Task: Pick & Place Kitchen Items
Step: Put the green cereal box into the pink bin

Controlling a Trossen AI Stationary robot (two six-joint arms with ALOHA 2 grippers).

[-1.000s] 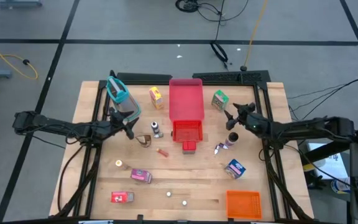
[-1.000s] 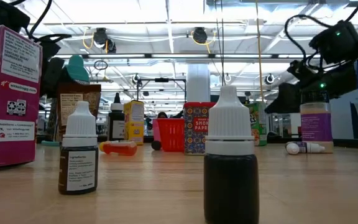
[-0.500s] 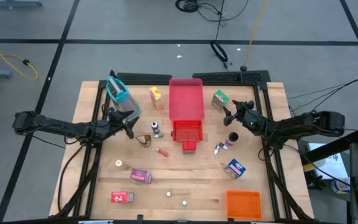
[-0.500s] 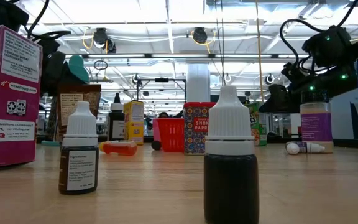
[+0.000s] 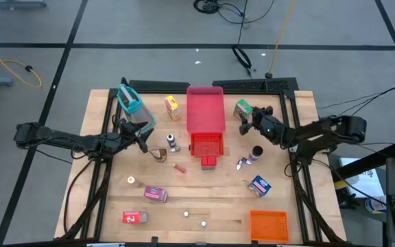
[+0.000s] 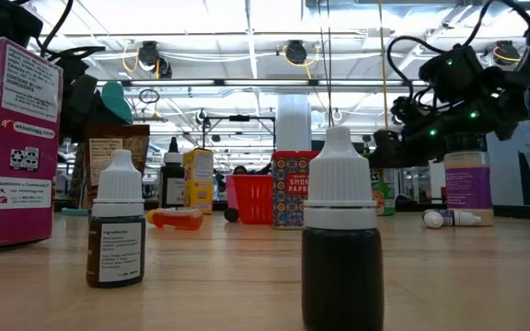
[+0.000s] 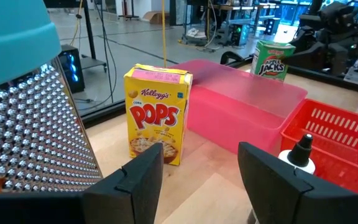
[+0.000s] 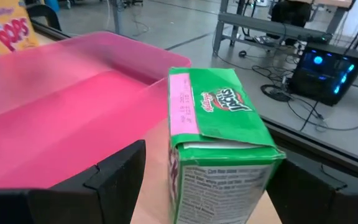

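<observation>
The green cereal carton stands upright on its base near the table's far right, beside the pink tray. My right gripper is open, with one finger on each side of the carton and not touching it; from above it sits just near-right of the carton. My left gripper is open and waits left of centre, facing the yellow cereal carton, with a metal grater close beside it. A black-tipped dropper bottle stands in front of it.
A red basket adjoins the pink tray. A jar, blue carton, pink carton, red carton and small round pieces lie nearer. The orange bin sits at the near right. Two dropper bottles stand at the near edge.
My right gripper has moved toward the table's far edge and to the left, closing in on the green carton until its fingers stand on either side of it. The carton has not moved.
</observation>
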